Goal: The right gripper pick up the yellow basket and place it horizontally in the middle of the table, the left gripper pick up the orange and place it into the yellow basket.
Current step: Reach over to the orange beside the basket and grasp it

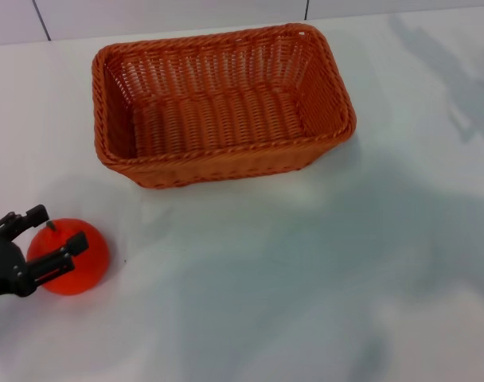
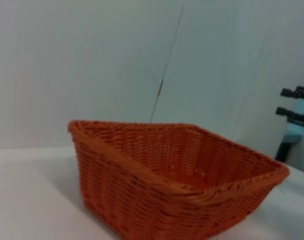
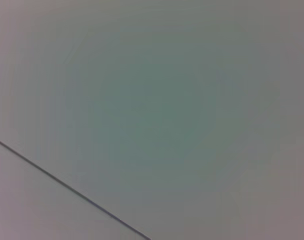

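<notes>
The basket [image 1: 226,171], orange-brown woven wicker, lies lengthways across the far middle of the white table [image 1: 306,278] and is empty. It also shows in the lower part of the left wrist view [image 2: 167,195]. The orange [image 1: 75,263] rests on the table at the near left. My left gripper [image 1: 60,228] reaches in from the left edge, open. One black finger is at the orange's far side and the other lies over its top. The right gripper shows at the right edge of the left wrist view, and the right wrist view shows only a plain surface.
Bare table lies between the orange and the basket and to the right. A tiled wall [image 1: 170,16] runs behind the table. The dark two-pronged shape [image 2: 297,107] far off in the left wrist view is my right gripper.
</notes>
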Motion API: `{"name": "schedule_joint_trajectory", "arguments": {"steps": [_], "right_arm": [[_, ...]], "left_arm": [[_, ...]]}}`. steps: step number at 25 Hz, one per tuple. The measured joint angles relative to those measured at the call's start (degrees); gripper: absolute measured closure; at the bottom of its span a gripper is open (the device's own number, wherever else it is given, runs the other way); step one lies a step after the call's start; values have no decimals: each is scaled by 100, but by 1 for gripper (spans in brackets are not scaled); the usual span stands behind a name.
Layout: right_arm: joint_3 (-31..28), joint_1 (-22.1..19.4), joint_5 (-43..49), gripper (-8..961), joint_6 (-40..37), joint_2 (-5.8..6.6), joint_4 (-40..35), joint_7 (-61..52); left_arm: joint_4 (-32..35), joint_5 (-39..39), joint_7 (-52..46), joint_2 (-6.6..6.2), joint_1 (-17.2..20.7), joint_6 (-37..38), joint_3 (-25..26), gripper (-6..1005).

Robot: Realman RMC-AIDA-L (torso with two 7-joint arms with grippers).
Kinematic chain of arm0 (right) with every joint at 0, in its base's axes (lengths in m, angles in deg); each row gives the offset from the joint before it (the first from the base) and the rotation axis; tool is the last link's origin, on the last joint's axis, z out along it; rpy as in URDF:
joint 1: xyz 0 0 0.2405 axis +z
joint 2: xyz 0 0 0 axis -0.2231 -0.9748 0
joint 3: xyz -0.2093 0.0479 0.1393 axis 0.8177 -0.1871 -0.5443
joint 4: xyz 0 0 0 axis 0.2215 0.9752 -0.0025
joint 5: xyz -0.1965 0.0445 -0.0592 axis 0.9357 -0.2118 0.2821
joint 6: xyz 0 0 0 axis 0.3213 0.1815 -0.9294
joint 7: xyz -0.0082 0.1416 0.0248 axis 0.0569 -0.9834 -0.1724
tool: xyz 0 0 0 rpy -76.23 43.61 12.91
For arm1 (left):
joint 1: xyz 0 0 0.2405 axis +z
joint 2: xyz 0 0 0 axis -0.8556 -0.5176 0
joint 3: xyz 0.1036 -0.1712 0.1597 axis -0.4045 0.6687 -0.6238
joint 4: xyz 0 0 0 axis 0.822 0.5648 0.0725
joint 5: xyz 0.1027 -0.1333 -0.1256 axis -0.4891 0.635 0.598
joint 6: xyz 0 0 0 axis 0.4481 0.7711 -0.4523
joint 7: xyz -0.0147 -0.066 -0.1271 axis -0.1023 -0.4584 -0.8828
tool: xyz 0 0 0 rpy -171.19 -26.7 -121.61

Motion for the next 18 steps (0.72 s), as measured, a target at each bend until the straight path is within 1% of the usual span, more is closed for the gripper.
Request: {"name": "schedule_joint_trajectory", "arguments": {"steps": [1, 4, 8, 11, 14, 18], "right_arm": [[2, 0, 3, 351, 14, -7, 3, 2], [12, 0, 7, 351, 28, -14, 37, 31], [14, 0, -6, 352, 30, -10, 111, 83], [14, 0, -13, 352, 20, -6, 126, 114], [14, 13, -13, 353, 3, -5, 132, 129], [12, 33, 4, 352, -11, 2, 137, 131]], "left_arm": [[-47, -1, 13, -2, -18, -112, -2, 94], [-110, -2, 30, -10, -47, -334, -59, 99], [-86, -23, 58, -19, -57, -408, -274, 107], [-82, -101, 112, -27, -93, -447, -337, 112], [-90, -145, 155, -30, -130, -486, -377, 310], [-103, -148, 160, -29, -154, -506, -379, 395]]}}
